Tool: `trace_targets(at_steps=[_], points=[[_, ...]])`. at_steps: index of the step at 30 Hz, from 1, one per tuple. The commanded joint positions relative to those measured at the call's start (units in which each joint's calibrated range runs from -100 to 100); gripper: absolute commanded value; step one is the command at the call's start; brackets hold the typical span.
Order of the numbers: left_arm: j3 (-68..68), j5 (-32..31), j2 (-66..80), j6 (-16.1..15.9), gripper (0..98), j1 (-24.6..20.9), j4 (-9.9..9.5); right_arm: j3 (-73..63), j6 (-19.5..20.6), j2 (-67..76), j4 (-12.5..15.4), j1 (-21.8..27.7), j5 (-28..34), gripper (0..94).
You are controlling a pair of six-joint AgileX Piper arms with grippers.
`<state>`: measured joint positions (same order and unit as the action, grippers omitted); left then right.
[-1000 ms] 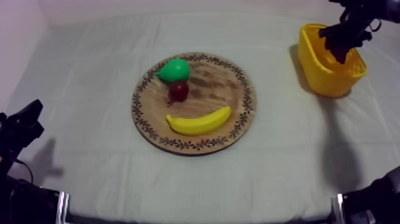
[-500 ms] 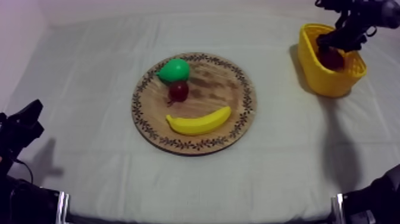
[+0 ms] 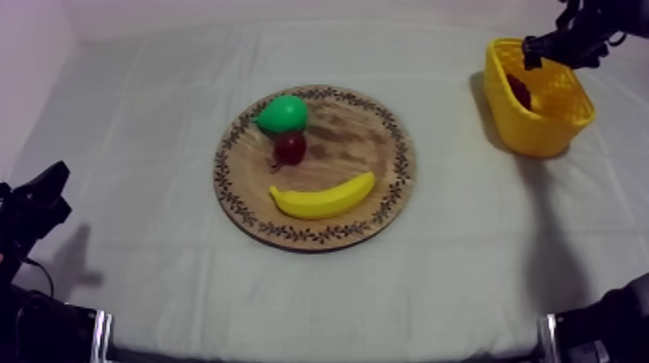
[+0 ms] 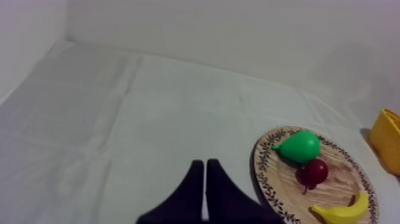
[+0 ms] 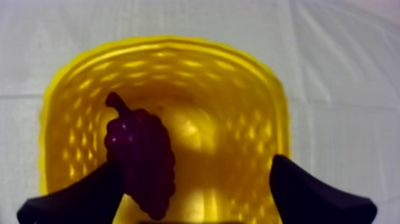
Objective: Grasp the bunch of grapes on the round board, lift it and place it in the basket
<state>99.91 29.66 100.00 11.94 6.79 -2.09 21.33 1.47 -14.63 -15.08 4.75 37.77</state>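
My right gripper (image 5: 196, 170) has its fingers spread with nothing between them, above the yellow basket (image 5: 178, 43) at the top view's upper right. The bunch of grapes (image 5: 143, 161) lies inside the basket. My left gripper (image 4: 205, 176) has its fingers pressed together. I judge placement done, with only arm retraction left. The wooden board (image 3: 348, 130) holds a pear (image 3: 282, 114), a small red fruit (image 3: 290, 148) and a banana (image 3: 324, 198).

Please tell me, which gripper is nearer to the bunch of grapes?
The right. The right gripper hovers open above the bunch of grapes, which lies in the yellow basket. The left gripper rests shut far away, on the other side of the wooden board.
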Motion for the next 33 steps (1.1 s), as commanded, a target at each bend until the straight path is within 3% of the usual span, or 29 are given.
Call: trace_targets(at_steps=[1, 13, 23, 33], points=[[0.0, 0.0, 0.0, 0.0, 0.1, 0.0, 0.01, 1.7, 0.2, 2.8, -0.2, 0.2, -0.8, 68.9], [0.0, 0.0, 0.0, 0.0, 0.1, 0.0, 0.01, 17.8, 2.8, 19.5, -2.1, 1.4, -8.8, 57.1], [0.0, 0.0, 0.0, 0.0, 0.1, 0.0, 0.01, 33.0, 7.6, 33.0, -6.3, 2.4, -16.0, 48.6], [0.0, 0.0, 0.0, 0.0, 0.1, 0.0, 0.01, 47.0, 7.0, 47.2, -5.9, 3.3, -21.3, 46.8]])
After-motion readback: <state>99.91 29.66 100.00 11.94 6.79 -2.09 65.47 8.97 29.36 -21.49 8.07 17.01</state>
